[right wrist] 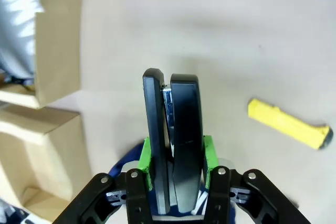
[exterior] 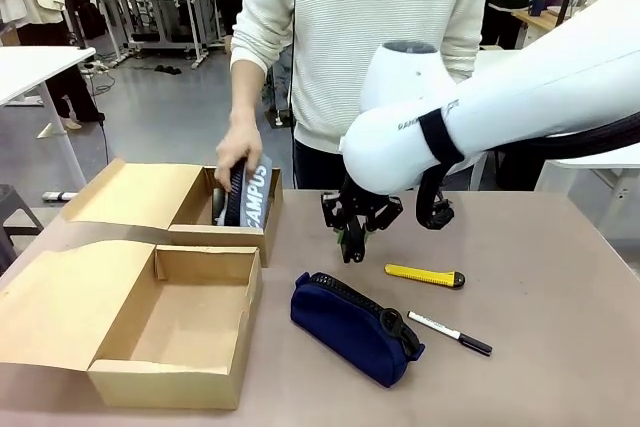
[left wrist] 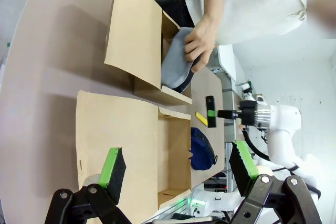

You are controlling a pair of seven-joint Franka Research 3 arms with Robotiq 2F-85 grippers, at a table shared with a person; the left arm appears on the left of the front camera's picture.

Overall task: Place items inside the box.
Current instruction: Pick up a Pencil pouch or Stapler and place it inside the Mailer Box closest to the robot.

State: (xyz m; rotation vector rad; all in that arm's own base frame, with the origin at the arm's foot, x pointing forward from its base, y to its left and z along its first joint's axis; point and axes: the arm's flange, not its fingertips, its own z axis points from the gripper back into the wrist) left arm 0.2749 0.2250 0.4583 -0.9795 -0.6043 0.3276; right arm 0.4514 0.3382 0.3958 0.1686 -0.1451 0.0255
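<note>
1. Your right gripper (exterior: 354,237) hangs over the bare grey-brown table (exterior: 560,347), right of the far box; its green pads (right wrist: 206,156) are clamped on a black stapler (right wrist: 173,124), which is held on end and points down at the tabletop.
2. Your left gripper (left wrist: 177,167) has its pads spread wide with nothing between them; it looks out over the open flap of the near box.
3. The larger plain brown cardboard box (exterior: 165,382) sits at the near left of the table; its curved-edge lid lies open to the left.
4. The smaller brown cardboard box (exterior: 225,239) stands just behind it, lid also open; the person's hand (exterior: 238,152) grips a dark flat item printed CAMPUS (exterior: 252,199) that stands in this box.
5. The navy-blue zip pencil pouch (exterior: 345,325) lies on the table just right of the larger box; the white marker with black cap (exterior: 449,333) lies close by the pouch's right end; the yellow utility knife (exterior: 424,275) lies a little farther back, near the right gripper.
</note>
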